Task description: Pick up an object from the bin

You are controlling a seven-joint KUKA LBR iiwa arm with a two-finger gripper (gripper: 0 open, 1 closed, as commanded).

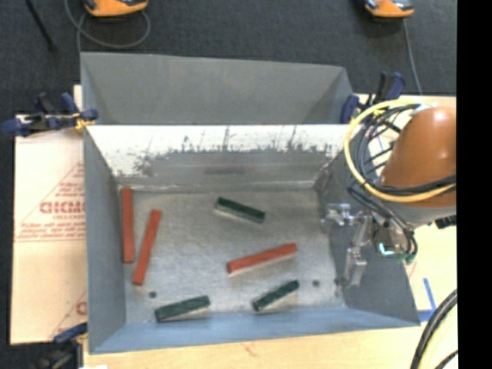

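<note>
My gripper [354, 257] hangs at the bin's right side, over the sloping right wall and just right of the floor. Nearest to it lies a dark green bar [275, 295], slanted near the front wall and to the gripper's lower left. A red bar [261, 258] lies tilted in the middle of the floor, left of the gripper. Another dark green bar [240, 210] rests farther back, towards the rear wall. The gripper touches none of them.
Two red bars [127, 225] [147, 246] lie side by side along the left wall. A third dark green bar [181, 307] sits at the front left. The arm's orange cover and looped cables rise above the bin's right rim.
</note>
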